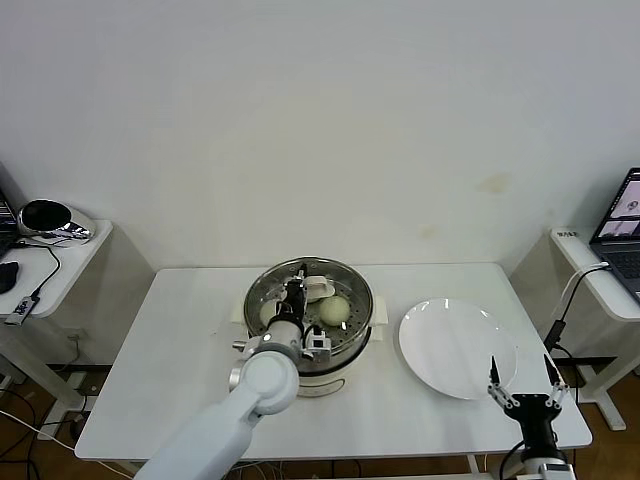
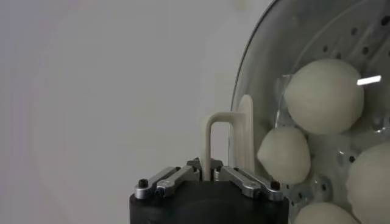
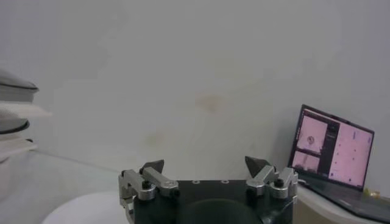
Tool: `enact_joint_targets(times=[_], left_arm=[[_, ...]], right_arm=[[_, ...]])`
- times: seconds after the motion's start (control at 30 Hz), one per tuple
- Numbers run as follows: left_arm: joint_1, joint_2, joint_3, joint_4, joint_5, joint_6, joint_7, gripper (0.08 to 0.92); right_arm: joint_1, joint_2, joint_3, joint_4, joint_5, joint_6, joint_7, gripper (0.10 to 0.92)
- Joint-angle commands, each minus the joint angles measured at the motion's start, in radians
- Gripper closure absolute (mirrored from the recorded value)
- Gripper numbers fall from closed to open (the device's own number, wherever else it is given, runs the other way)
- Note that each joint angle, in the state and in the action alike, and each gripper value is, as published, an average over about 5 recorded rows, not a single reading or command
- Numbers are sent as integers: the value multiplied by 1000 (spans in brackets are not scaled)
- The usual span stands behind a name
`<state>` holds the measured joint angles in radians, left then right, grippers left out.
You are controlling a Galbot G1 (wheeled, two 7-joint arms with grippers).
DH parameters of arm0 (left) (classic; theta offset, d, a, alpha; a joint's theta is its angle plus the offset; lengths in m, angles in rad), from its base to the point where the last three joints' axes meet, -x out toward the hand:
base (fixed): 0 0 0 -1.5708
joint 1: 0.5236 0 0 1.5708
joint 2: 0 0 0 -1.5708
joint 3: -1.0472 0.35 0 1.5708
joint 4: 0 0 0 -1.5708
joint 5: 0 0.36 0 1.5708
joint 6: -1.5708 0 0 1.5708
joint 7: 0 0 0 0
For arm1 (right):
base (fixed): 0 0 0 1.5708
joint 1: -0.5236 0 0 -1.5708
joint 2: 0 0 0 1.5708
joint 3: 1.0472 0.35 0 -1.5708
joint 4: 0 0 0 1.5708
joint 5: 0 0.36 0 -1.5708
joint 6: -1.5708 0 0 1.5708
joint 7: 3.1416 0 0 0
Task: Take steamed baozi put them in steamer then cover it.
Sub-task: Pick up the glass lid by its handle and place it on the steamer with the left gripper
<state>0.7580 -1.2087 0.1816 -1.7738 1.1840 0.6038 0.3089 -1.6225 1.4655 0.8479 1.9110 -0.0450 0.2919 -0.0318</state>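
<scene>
Left gripper (image 1: 296, 297) is clamping the glass cover (image 2: 292, 73) by its handle (image 2: 226, 143), holding it over the steamer (image 1: 352, 345) at table centre to enclose the baozi (image 1: 334, 309), while right gripper (image 1: 522, 381) is idling wide open near the front-right corner.

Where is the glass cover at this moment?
In the head view, the cover sits at table centre over the steamer, its handle gripped by the left gripper, left of the white plate.

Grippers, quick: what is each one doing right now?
Left gripper: shut on the round clear glass lid, held by its cream-white handle.
Right gripper: open, holding nothing.
</scene>
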Motion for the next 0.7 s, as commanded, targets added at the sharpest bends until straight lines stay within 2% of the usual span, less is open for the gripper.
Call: enact_joint_targets(times=[0.03, 0.4, 0.57, 0.7], left_arm=[[6, -14, 1, 11, 17, 1, -4, 851], [37, -29, -19, -3, 22, -6, -26, 830], [68, -10, -32, -62, 13, -11, -35, 699], [144, 26, -65, -151, -5, -21, -50, 586]], right_arm=[[-1, 0, -2, 0, -2, 1, -1, 203], [-1, -4, -9, -1, -2, 3, -1, 203], [-2, -3, -13, 0, -5, 4, -2, 203], [-4, -4, -13, -1, -5, 4, -1, 203]])
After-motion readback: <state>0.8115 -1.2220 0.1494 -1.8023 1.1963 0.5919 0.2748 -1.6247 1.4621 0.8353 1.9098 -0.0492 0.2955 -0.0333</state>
